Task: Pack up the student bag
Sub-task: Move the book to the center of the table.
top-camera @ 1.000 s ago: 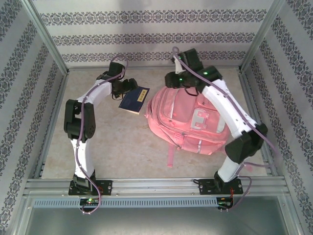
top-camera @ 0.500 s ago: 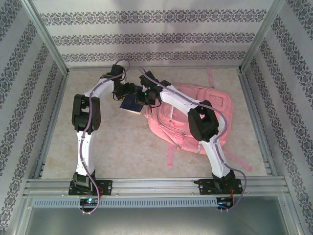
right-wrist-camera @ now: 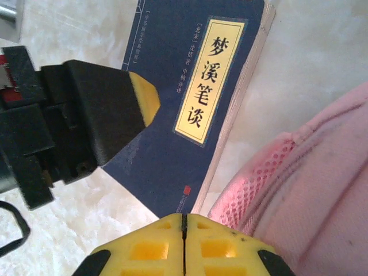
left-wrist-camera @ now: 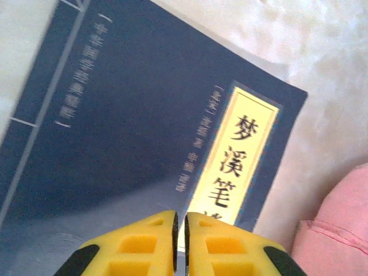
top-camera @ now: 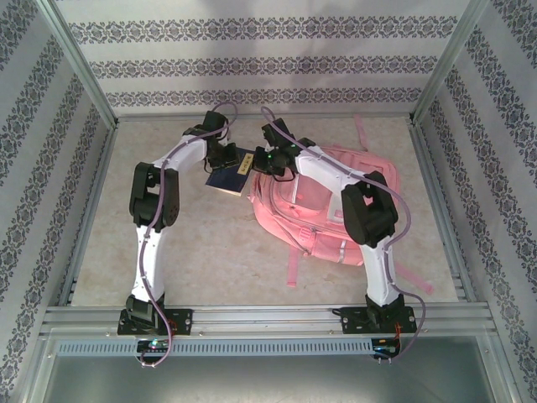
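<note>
student bag (top-camera: 336, 210) lay flat on the bench (top-camera: 210, 252); blue book (top-camera: 228, 178) just beside bag's left edge, long axis roughly along it. left end effector (left-wrist-camera: 179, 224) and right end effector (right-wrist-camera: 184, 221) both closed over book, gripping nothing visible; right nearer bag.

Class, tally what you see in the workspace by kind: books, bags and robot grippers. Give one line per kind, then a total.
Books: 1 (dark blue book)
Bags: 1 (pink backpack)
Grippers: 2 (left gripper, right gripper)
Total: 4
</note>
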